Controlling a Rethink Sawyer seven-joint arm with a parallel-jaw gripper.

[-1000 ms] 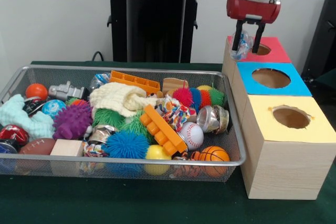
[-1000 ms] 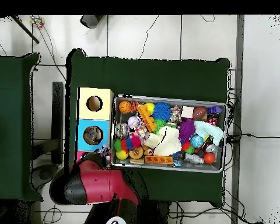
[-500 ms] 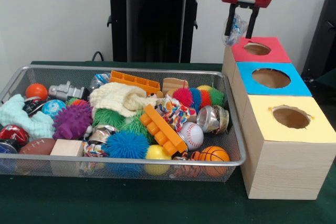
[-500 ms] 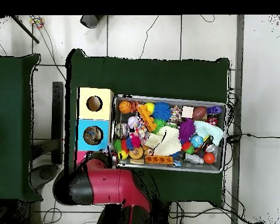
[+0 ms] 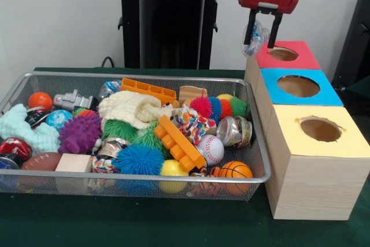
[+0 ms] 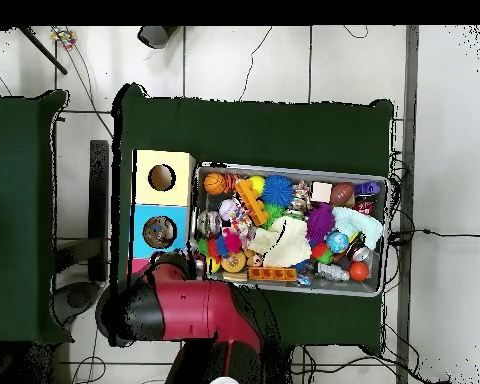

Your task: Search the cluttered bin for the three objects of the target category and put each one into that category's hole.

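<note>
In the front view my gripper (image 5: 259, 43) hangs above the left edge of the red-topped box (image 5: 303, 59), up and to the left of its round hole (image 5: 283, 54). It is half open, with a crumpled clear wrapper with blue print (image 5: 256, 34) dangling from the left finger. Similar shiny crumpled wrappers (image 5: 233, 131) lie among the toys in the wire bin (image 5: 144, 75). From overhead, the red arm (image 6: 174, 310) covers the red box and hides the gripper.
The blue-topped box (image 5: 326, 93) and the yellow-topped box (image 5: 352, 143) stand in a row right of the bin, each with a round hole. The bin holds balls, spiky toys, an orange brick (image 5: 179, 142), a cream cloth (image 5: 130, 108) and a wooden block (image 5: 73, 163).
The gripper rose from low beside the red box's hole, then shifted slightly left and a little down. The wrapper stays on its left finger.
</note>
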